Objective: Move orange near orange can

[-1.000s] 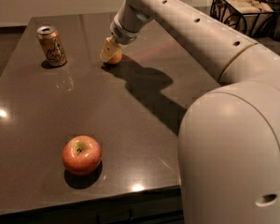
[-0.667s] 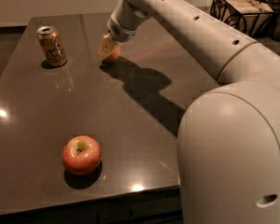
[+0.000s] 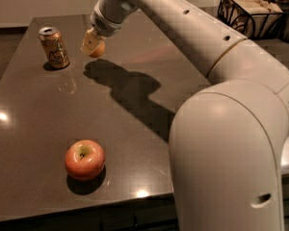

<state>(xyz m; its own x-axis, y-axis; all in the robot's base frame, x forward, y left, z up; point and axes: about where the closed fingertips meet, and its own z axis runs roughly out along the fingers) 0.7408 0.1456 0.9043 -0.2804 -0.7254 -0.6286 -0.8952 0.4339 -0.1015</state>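
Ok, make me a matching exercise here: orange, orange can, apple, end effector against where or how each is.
1 orange
2 orange can
3 apple
4 end effector

a resting near front edge of the table
b upright, far left
c held in the air, right of the can
d shut on a fruit

Pairs: 1-c, 2-b, 3-a, 4-d
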